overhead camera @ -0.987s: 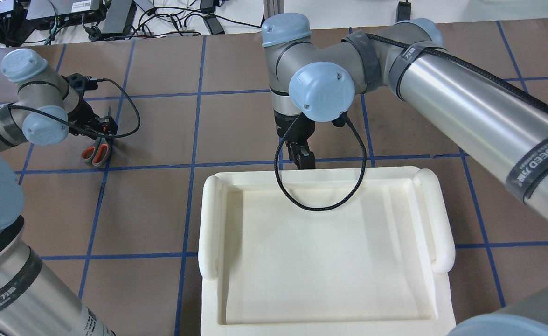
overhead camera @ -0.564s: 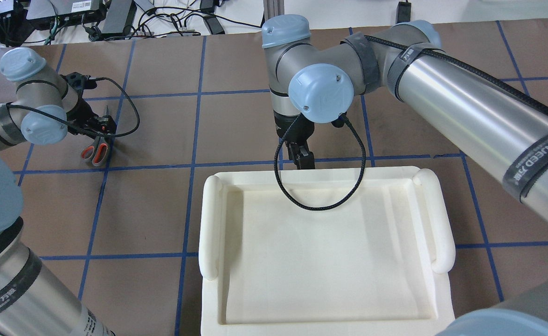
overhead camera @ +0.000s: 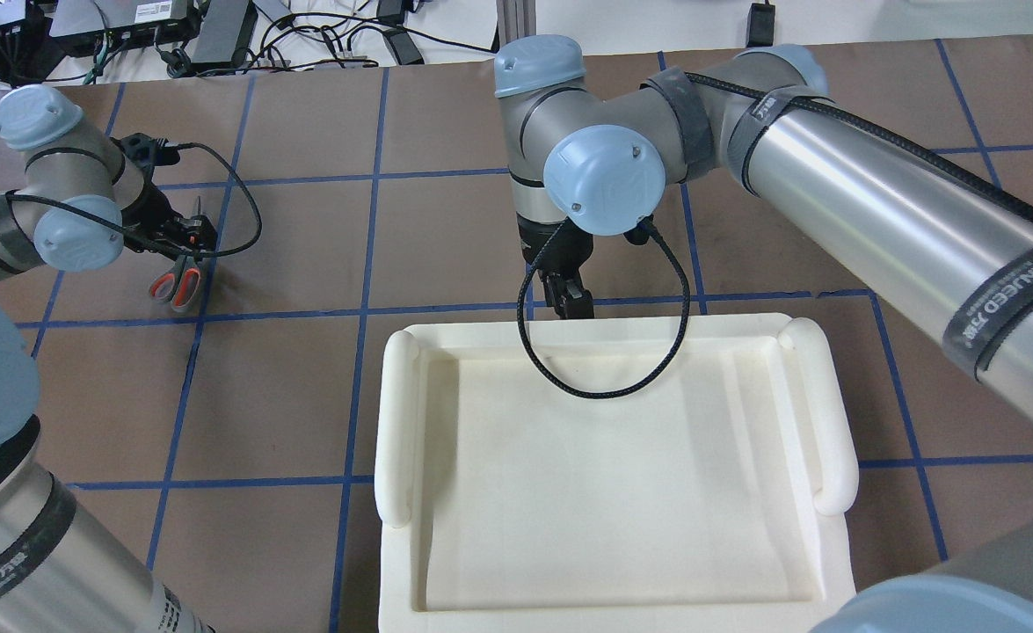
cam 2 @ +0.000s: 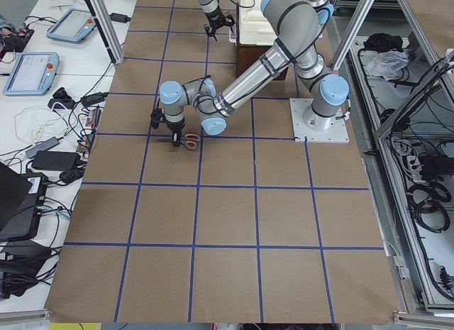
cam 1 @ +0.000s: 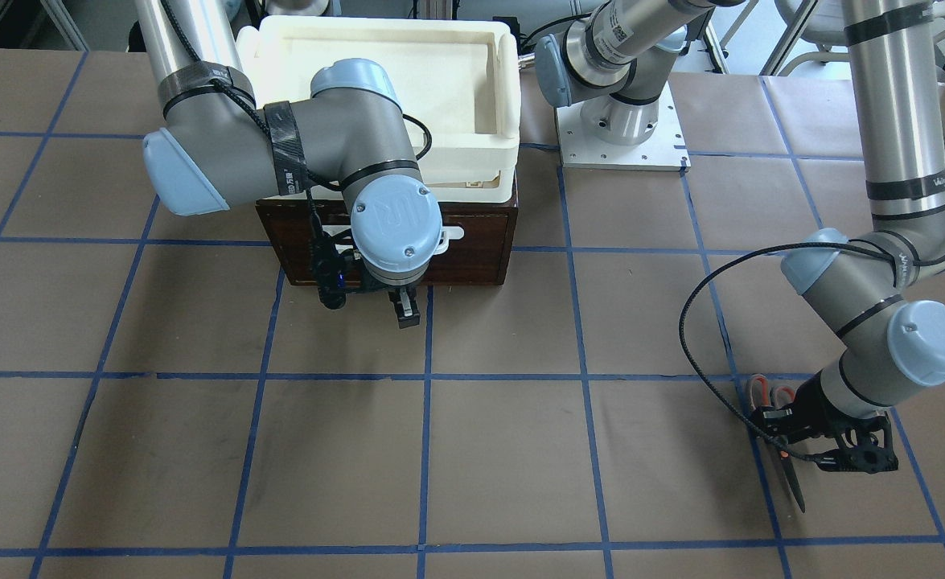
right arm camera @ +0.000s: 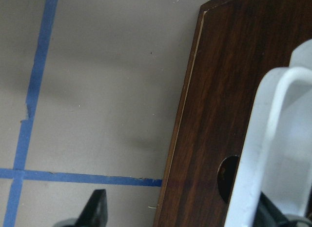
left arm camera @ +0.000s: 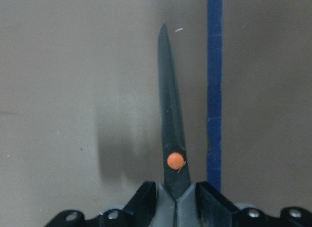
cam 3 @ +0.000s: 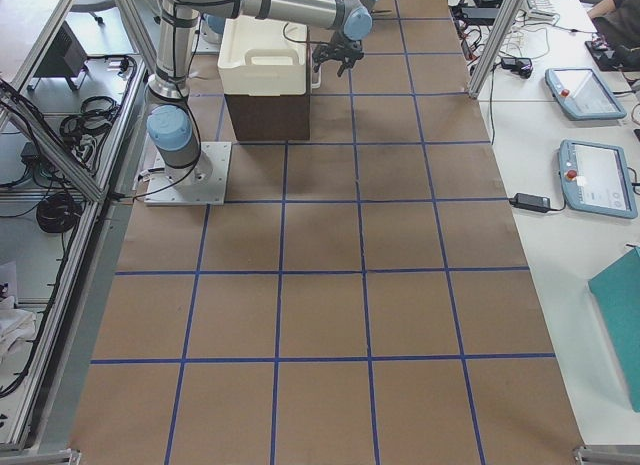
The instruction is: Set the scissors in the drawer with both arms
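The scissors [overhead camera: 175, 286], gripped in the left claw [overhead camera: 192, 250], are being shifted slightly leftward over the bench [overhead camera: 305, 246].

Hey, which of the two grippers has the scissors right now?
The left gripper, clamped on the scissors near their orange pivot, far from the drawer. The right gripper is at the drawer's front.
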`<state>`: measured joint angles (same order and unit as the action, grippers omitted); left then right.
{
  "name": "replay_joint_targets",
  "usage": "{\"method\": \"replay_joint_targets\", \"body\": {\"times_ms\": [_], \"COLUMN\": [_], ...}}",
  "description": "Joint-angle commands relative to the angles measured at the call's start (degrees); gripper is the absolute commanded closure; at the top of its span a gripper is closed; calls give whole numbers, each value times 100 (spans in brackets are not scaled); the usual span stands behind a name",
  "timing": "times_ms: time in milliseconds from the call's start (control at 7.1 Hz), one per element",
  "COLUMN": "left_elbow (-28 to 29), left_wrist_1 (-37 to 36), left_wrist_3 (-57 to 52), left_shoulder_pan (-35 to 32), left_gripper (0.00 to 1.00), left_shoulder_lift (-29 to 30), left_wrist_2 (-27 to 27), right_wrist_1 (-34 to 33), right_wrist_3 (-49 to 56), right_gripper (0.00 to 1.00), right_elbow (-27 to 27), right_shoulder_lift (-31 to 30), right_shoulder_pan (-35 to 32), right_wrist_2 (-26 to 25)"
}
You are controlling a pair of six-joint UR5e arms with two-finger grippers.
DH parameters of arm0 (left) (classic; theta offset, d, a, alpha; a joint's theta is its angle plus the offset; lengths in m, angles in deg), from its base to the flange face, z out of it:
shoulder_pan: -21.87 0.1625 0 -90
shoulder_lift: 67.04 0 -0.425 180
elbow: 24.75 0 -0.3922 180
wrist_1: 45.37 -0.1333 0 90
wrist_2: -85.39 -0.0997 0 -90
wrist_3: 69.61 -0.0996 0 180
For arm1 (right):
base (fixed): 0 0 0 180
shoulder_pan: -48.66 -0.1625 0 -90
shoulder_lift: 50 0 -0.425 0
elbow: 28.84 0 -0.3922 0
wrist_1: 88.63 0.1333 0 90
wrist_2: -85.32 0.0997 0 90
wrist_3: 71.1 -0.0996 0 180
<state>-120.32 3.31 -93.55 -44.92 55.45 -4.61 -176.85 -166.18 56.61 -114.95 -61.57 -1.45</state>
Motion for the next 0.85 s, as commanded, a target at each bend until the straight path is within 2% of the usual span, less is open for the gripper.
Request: {"method": "replay_joint_targets", "body": {"times_ms": [0,423,705], "left_elbow": [-24,55,238], "left_wrist_1": [446,1728,2571], "left_wrist_3": [3,30,221], "left_shoulder_pan": [-27,-123,-228], "left_gripper": [73,73,73], "left_shoulder_lift": [-373,-1373,-1928], "left_wrist_2": [-70,-18,-61], "right_wrist_1": [-11,-28,-490], "right_wrist_3": [68,173,357], "right_gripper": [0,0,0], "right_elbow": [50,68,68], "right_shoulder_lift": [17,53,53], "right_shoulder_pan": [2,2,2], "right_wrist_2": [-7,-7,-50]}}
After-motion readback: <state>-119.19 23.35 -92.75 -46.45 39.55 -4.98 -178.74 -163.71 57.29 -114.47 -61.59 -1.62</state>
